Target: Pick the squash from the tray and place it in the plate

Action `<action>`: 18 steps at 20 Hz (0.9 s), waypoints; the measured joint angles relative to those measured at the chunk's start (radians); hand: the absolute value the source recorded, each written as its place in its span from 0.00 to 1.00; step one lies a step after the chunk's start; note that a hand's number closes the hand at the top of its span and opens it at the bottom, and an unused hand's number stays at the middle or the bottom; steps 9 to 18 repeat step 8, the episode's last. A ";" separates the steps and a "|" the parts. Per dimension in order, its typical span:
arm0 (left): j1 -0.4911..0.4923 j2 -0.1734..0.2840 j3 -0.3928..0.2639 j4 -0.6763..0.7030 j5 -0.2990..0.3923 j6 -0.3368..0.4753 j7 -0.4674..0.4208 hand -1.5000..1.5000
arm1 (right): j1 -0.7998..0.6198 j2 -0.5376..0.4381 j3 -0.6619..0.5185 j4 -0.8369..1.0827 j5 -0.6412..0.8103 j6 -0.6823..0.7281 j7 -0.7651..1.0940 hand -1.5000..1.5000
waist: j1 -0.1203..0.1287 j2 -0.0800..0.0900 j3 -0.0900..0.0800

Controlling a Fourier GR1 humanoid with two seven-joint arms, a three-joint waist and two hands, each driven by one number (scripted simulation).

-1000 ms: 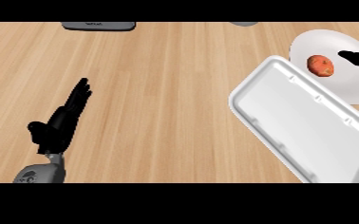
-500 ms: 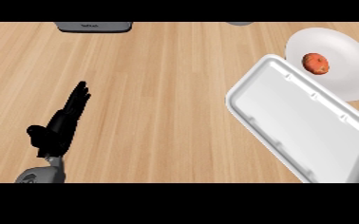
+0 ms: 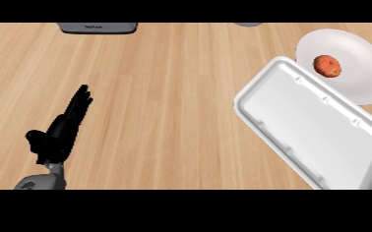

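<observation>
- The squash (image 3: pixel 327 65), a small orange-red one, is sitting on the white plate (image 3: pixel 341 44) over at the far right, so it's already out of the tray.
- The white tray (image 3: pixel 305 123) lies tilted just beside the plate on its near-left side, and its far rim overlaps the plate's edge.
- The left hand (image 3: pixel 62 132) is at the near left over the wooden counter (image 3: pixel 167 93), fingers straight and relaxed, holding nothing.
- No right hand anywhere in view.
- A grey thing (image 3: pixel 98 27) pokes in at the far left edge, can't tell what it is.
</observation>
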 measured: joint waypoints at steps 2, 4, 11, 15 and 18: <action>-0.018 -0.006 0.001 0.021 -0.004 0.006 -0.007 0.50 | 0.021 -0.012 0.002 0.011 -0.001 0.025 -0.026 0.00 | 0.001 0.001 0.001; -0.015 0.000 0.003 0.006 0.002 -0.003 0.004 0.50 | 0.053 -0.026 0.003 0.022 0.000 0.051 -0.053 0.00 | 0.005 0.002 0.001; -0.028 -0.001 0.004 0.025 -0.002 -0.005 -0.005 0.50 | 0.078 -0.027 0.012 0.037 0.003 0.057 -0.090 0.00 | 0.005 0.002 0.002; -0.028 -0.001 0.004 0.025 -0.002 -0.005 -0.005 0.50 | 0.078 -0.027 0.012 0.037 0.003 0.057 -0.090 0.00 | 0.005 0.002 0.002; -0.028 -0.001 0.004 0.025 -0.002 -0.005 -0.005 0.50 | 0.078 -0.027 0.012 0.037 0.003 0.057 -0.090 0.00 | 0.005 0.002 0.002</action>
